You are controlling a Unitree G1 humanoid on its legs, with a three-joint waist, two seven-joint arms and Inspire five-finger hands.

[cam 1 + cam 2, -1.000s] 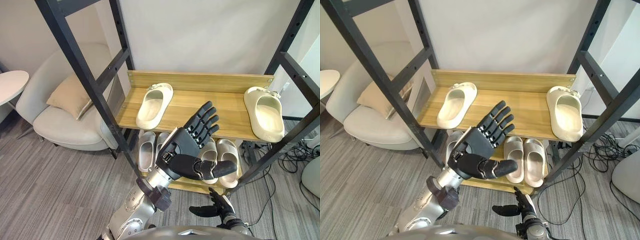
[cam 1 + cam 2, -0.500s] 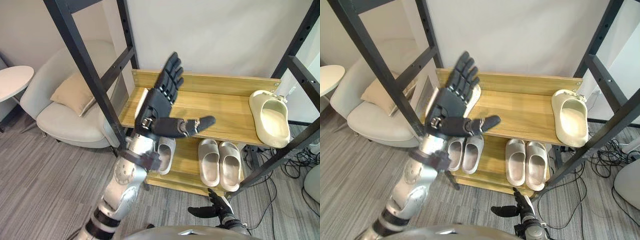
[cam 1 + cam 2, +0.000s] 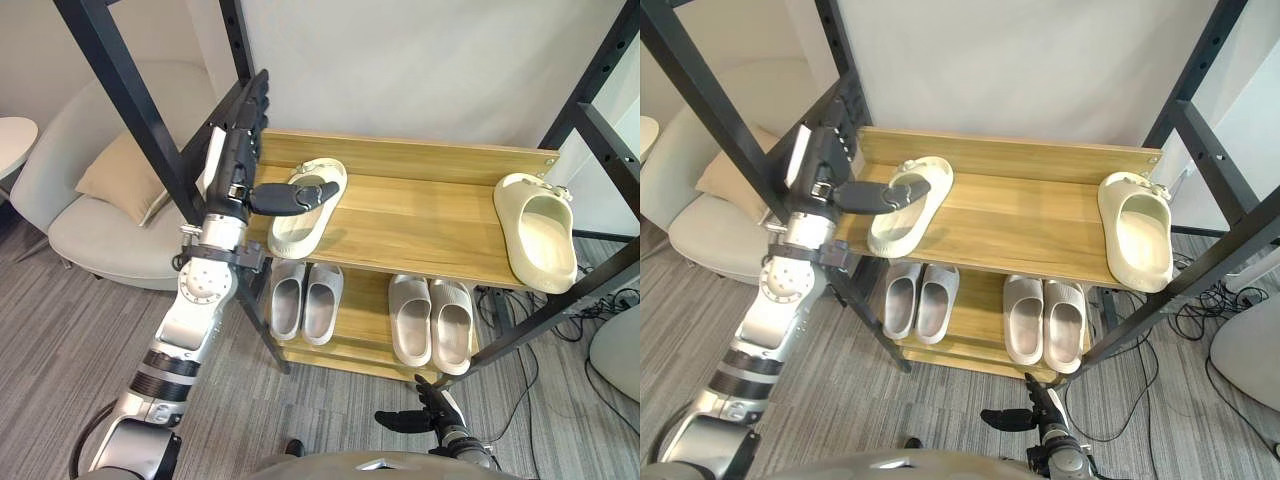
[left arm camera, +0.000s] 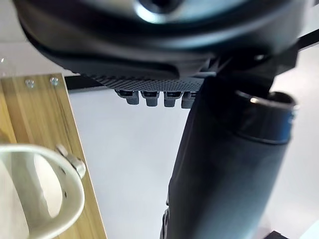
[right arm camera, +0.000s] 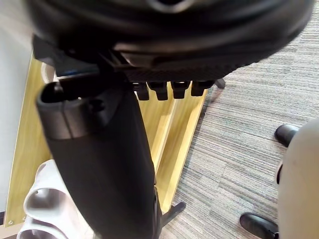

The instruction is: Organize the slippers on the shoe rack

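Two cream slippers lie far apart on the wooden top shelf [image 3: 420,225] of the shoe rack: one at the left [image 3: 308,205], one at the right end [image 3: 536,232]. My left hand [image 3: 236,160] is open by the rack's left black post, fingers pointing forward and slightly up. Its thumb [image 3: 295,196] reaches across the far half of the left slipper; I cannot tell if it touches. The left wrist view has that slipper's rim [image 4: 47,199] past the thumb [image 4: 224,174]. My right hand [image 3: 425,416] hangs low in front of the rack, open and holding nothing.
Two pairs of pale slippers [image 3: 305,300] [image 3: 433,320] stand on the lower shelf. Black frame posts [image 3: 130,90] cross the view on both sides. A light armchair with a beige cushion [image 3: 110,172] stands at the left, and cables [image 3: 605,300] lie on the floor at the right.
My left hand has swung up and to the left, from in front of the shelf's middle to the left post, its thumb now over the left slipper. The camera shifted a little.
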